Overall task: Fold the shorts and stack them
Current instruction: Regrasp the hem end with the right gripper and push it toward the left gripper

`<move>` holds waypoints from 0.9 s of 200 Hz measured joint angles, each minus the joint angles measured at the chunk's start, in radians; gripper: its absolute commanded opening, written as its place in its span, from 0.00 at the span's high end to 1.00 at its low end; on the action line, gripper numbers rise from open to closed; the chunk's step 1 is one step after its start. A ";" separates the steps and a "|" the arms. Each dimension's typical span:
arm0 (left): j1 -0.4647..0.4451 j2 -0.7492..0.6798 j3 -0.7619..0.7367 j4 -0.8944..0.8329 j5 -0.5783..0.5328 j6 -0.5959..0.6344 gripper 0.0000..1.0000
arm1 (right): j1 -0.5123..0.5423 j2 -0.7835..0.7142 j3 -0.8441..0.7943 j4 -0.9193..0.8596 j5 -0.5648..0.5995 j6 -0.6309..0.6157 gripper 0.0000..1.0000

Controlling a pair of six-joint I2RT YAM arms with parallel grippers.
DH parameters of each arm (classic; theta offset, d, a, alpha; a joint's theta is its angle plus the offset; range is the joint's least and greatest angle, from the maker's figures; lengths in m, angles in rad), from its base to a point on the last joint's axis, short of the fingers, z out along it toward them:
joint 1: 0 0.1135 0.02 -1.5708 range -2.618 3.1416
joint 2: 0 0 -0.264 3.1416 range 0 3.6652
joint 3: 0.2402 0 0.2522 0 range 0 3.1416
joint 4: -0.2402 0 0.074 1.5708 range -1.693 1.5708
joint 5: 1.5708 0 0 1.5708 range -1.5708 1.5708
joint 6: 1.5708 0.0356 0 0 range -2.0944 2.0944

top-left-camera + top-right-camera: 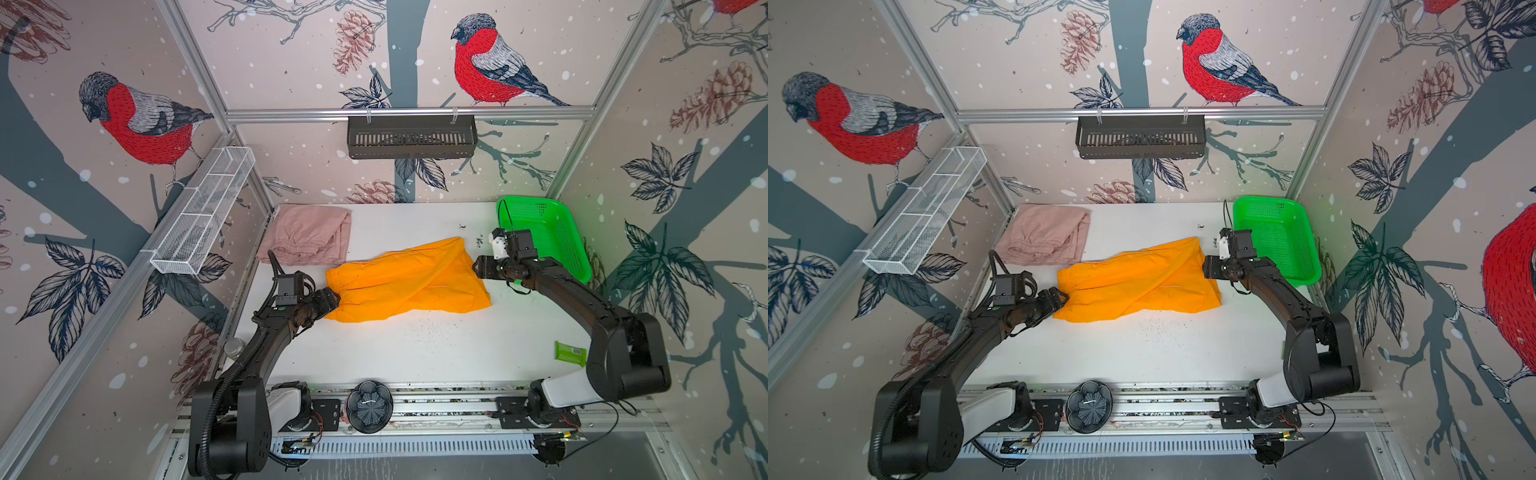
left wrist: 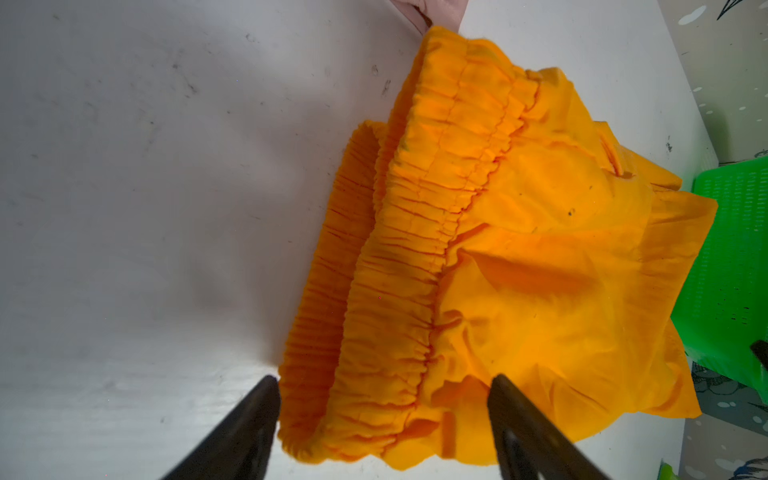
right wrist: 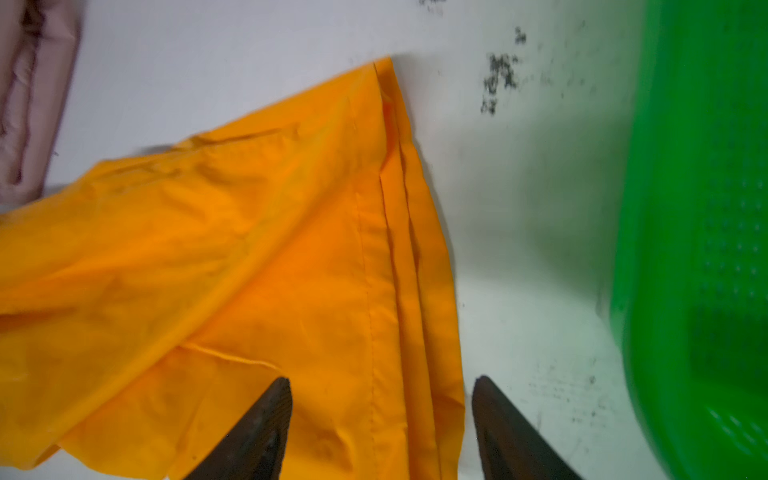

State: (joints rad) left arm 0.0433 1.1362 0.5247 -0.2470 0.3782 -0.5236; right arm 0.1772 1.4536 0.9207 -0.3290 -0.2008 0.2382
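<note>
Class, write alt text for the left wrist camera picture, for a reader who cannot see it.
Bright orange shorts lie crumpled on a white table, their gathered elastic waistband nearest the camera, between the spread fingertips of the left gripper. A green basket and a corner of pink shorts show beyond.

The near half of the white table (image 1: 415, 353) lies bare, free to reach across. The orange shorts (image 1: 407, 280) sprawl across the middle. The pink shorts (image 1: 305, 235) fill the far left corner, the green basket (image 1: 552, 232) the far right, with a bare strip between them. A small green packet (image 1: 570, 353) sits at the near right edge.
</note>
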 measured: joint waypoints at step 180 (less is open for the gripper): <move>-0.006 -0.024 -0.019 0.076 0.011 0.005 1.00 | -0.011 -0.090 -0.141 0.098 -0.098 0.051 0.99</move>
State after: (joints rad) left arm 0.0376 1.1122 0.5053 -0.1715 0.3893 -0.5186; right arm 0.1658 1.3632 0.7795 -0.2310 -0.2989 0.2890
